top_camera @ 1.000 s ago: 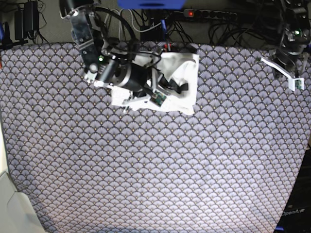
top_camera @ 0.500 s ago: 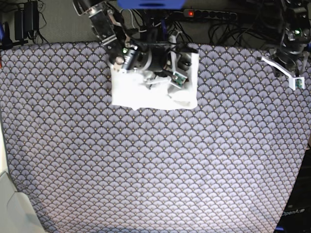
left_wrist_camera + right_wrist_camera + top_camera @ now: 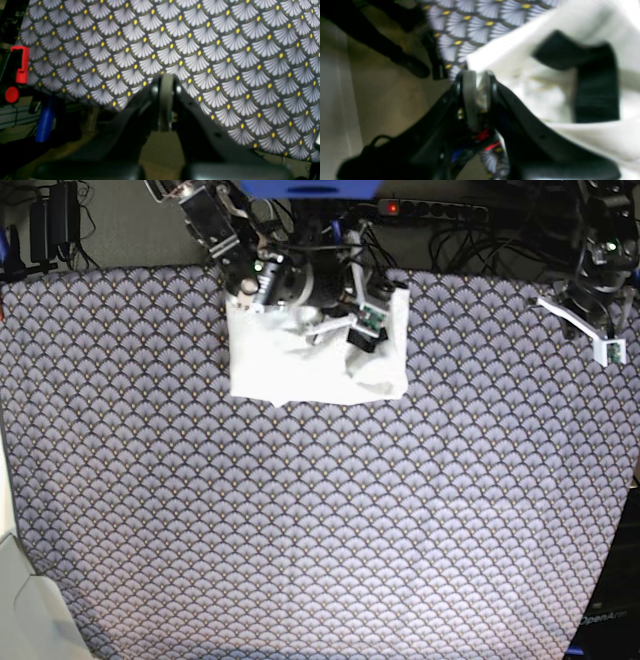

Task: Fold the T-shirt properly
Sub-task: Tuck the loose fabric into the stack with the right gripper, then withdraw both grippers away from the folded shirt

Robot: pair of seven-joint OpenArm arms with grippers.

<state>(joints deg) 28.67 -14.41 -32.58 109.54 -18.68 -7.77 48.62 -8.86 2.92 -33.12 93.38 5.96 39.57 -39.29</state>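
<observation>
Item: the T-shirt (image 3: 300, 360). Location: upper centre-left of the base view, at the far edge of the table (image 3: 320, 520), which is covered in a fan-patterned cloth. Condition: gathered into a compact white block, with a black print showing on the right part. Its left and lower edges read fairly straight; the right portion is rumpled and bears a dark patch, seen in the right wrist view as a black strip on the cloth.

Item: right gripper (image 3: 476, 82). Location: over the shirt's upper right portion in the base view. State: jaws drawn narrow with something pale between them. The blurred wrist view suggests a pinch of white cloth at the shirt's corner, but this cannot be confirmed.

Item: left gripper (image 3: 166, 85). Location: upper right of the base view, well apart from the shirt, hanging above the table's edge. State: jaws fully together, holding nothing.

Progress, as judged: the main folds look done, since the garment is already a small packet. What appears to remain is flattening the rumpled right side, releasing the cloth and clearing the arm.
</observation>
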